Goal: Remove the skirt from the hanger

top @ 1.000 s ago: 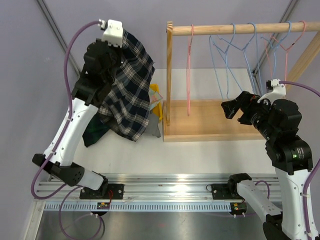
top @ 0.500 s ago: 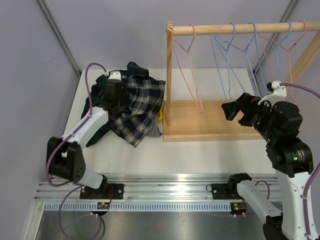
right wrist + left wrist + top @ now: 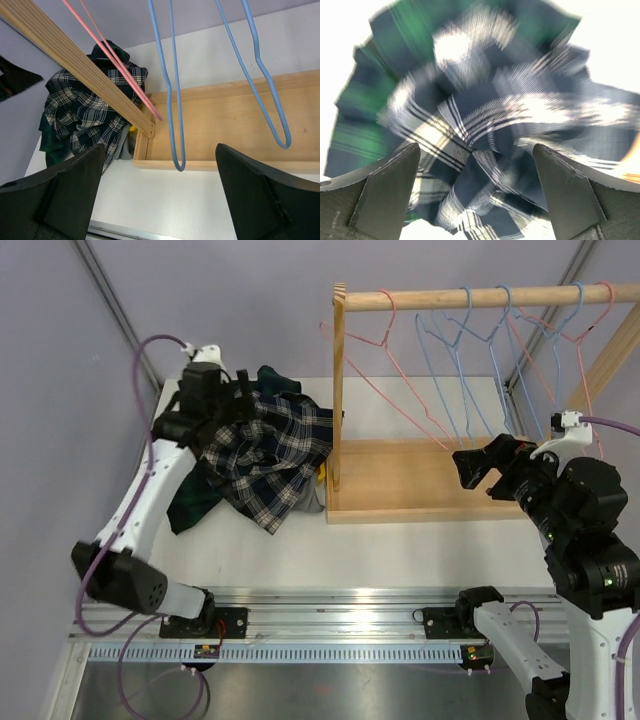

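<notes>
The dark blue, green and white plaid skirt (image 3: 268,445) lies crumpled on the table left of the wooden rack, off any hanger. My left gripper (image 3: 238,400) is rising well above its far left part, open and empty. In the left wrist view the blurred skirt (image 3: 485,115) fills the space under the left gripper (image 3: 477,187). A bare pink hanger (image 3: 385,375) hangs tilted at the rail's left end. My right gripper (image 3: 480,462) is open in front of the rack and holds nothing. The right wrist view shows the right gripper (image 3: 160,200), the pink hanger (image 3: 117,60) and the skirt (image 3: 80,115).
The wooden rack (image 3: 340,390) has a flat base (image 3: 420,480) and a rail carrying several blue and pink wire hangers (image 3: 460,370). Yellow and grey cloths (image 3: 316,485) peek from under the skirt beside the rack post. Blue hangers (image 3: 170,100) dangle close above my right gripper.
My left gripper carried the skirt down onto the table, opened and let it go, then rose well clear. The bare pink hanger swings to the right. My right arm shifted a little toward me.
</notes>
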{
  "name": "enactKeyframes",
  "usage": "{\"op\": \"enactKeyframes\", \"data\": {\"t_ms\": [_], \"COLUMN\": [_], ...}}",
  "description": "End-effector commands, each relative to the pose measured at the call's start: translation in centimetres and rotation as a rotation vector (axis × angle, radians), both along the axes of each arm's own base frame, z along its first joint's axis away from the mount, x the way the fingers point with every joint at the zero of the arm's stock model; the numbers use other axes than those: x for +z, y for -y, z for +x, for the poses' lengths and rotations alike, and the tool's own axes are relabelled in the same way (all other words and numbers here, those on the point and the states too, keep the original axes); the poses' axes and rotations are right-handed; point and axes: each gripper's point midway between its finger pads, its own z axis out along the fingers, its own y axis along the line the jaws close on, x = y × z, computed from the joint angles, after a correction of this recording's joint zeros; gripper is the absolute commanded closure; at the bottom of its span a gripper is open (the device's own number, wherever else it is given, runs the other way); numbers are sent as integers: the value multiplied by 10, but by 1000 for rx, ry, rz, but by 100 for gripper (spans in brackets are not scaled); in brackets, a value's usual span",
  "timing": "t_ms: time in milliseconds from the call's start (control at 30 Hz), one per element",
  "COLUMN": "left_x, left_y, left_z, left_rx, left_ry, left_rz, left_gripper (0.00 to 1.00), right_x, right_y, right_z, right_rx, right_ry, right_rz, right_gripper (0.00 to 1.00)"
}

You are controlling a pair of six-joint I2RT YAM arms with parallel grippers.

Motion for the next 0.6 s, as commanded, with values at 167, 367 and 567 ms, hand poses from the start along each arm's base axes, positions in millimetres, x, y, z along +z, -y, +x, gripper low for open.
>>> {"op": "enactKeyframes", "data": {"t_ms": [167, 367, 567], "left_x": [164, 142, 88], "left_y": [-4, 27, 12], "left_z": [-103, -196, -243], "left_rx": [-164, -420, -422], "left_ry": [346, 435, 446], "left_rz": [-87, -265, -241], "left_gripper": [1, 1, 1], "right_x": [74, 82, 61], "right_y": [-9, -9, 9], "right_z": [-30, -62, -86], "right_rx": [98, 128, 41], "right_ry": [364, 515, 541], "right_rz": [-2, 4, 35], "right_gripper": [1, 1, 1]}}
